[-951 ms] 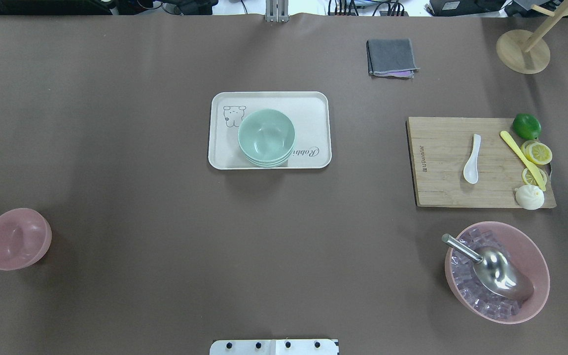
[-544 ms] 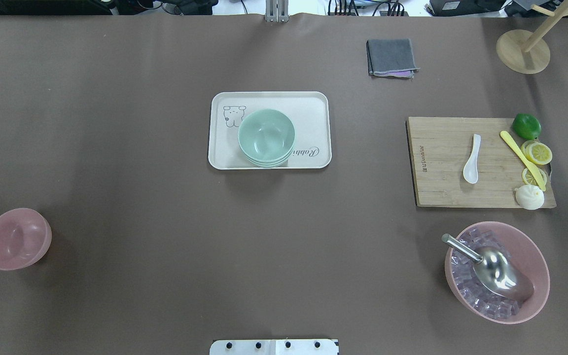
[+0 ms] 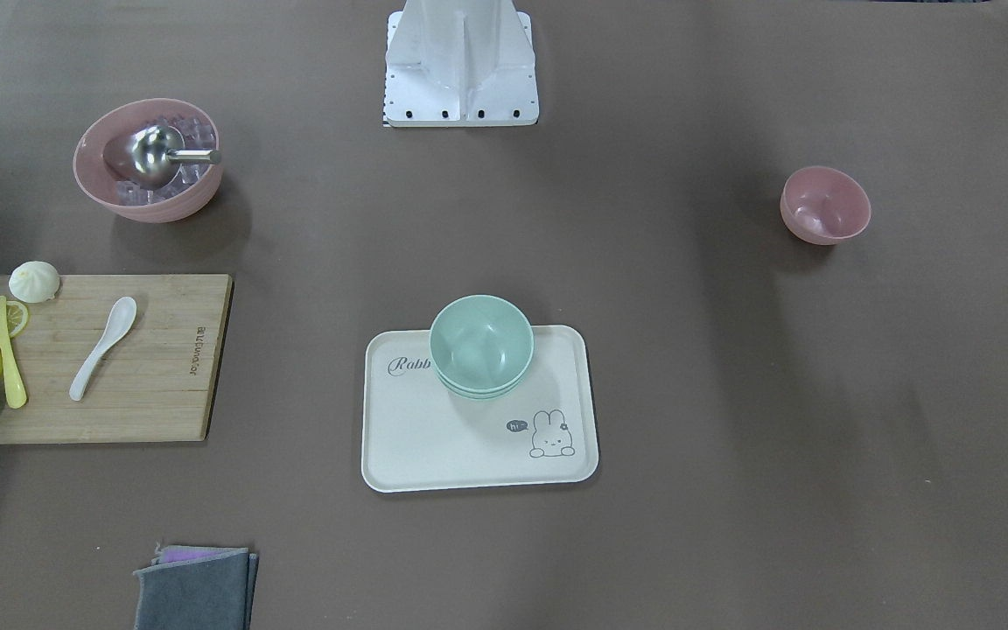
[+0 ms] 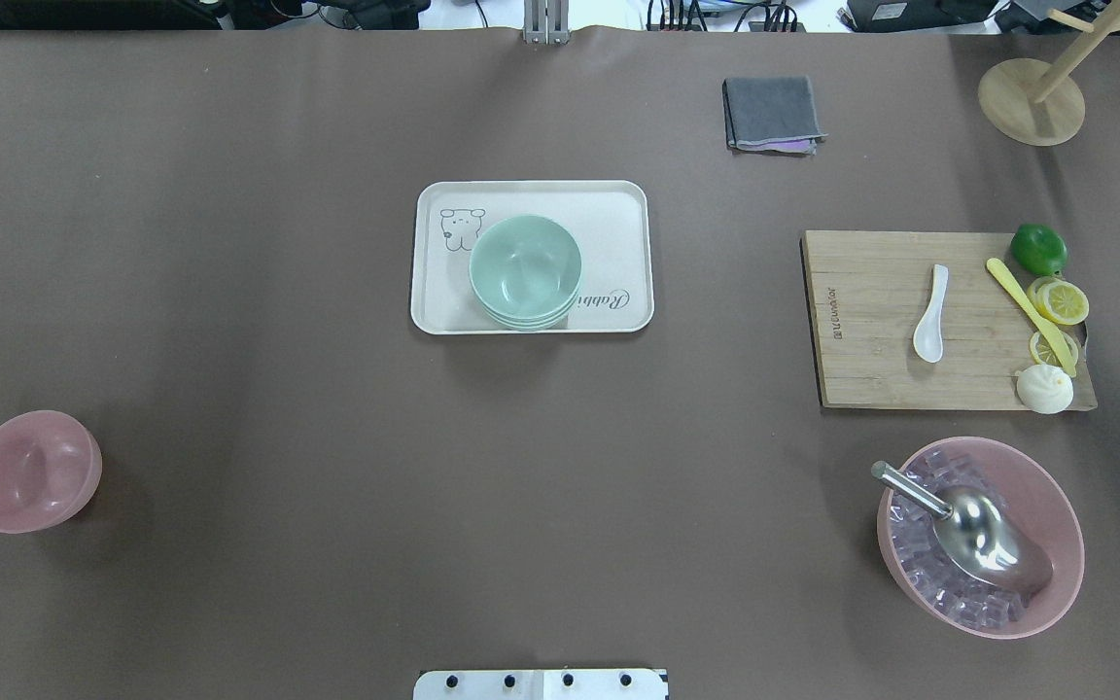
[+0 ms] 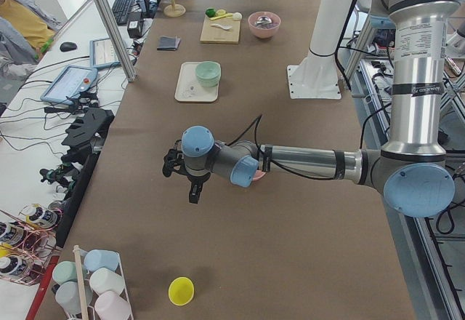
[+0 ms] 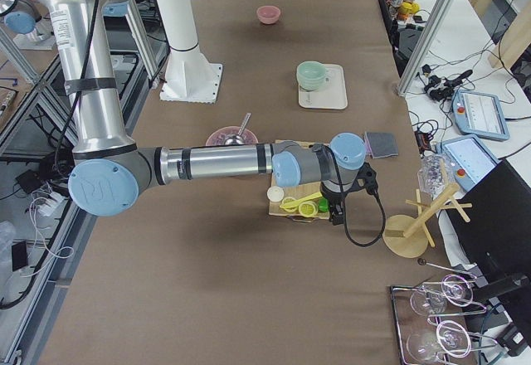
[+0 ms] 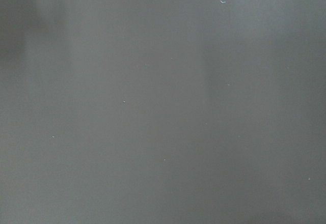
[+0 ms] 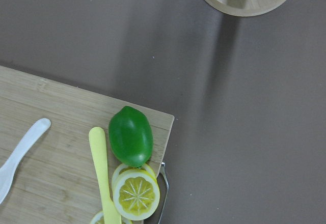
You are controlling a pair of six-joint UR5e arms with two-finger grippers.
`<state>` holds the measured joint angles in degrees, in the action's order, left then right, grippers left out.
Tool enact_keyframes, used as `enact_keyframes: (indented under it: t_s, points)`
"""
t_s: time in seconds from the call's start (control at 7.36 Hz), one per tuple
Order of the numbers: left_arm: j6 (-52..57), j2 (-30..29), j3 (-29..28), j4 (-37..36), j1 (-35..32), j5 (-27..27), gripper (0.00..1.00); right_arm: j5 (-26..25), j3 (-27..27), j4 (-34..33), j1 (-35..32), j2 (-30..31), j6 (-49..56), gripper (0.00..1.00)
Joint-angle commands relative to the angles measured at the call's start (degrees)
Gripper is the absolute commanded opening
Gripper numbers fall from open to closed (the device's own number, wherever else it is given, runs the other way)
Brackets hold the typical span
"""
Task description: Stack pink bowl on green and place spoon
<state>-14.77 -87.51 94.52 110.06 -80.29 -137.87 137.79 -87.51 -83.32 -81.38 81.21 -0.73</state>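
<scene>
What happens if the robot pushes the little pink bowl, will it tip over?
The small pink bowl looks deep with rounded sides, so a push near its rim might tip it. It is empty and looks plastic, so probably light, and may slide on the table.

A: Which colours appear?
B: Pink: small bowl (image 4: 33, 472); mint green: stacked bowls (image 4: 525, 270); white: spoon (image 4: 930, 314); cream: tray (image 4: 618, 209); brown: table cover (image 4: 229, 243).
A: Any patterns?
B: Grey rabbit drawing and script: tray. Tan wood grain: cutting board (image 4: 871, 369).

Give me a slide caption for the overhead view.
Tabletop setup: green bowls stacked on tray, small pink bowl far left, spoon on board.
</scene>
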Motion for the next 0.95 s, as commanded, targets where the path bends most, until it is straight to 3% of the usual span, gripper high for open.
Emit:
enact_keyframes:
  t_s: [0.0,0.27,0.82]
  points:
    - [-2.3,-0.5,0.6,-0.1,1.3,-0.2,0.98,-0.2,-2.5,0.4,2.8,-0.1,-5.3,1.00]
    - [-9.4,-0.5,2.6,0.8,6.1,0.5,0.97,-0.6,-5.3,0.5,5.8,-0.2,-9.8,1.00]
    - [-10.2,5.0,5.9,3.8,14.9,4.9,0.93,-1.3,-9.4,0.5,11.9,-0.1,-16.9,1.00]
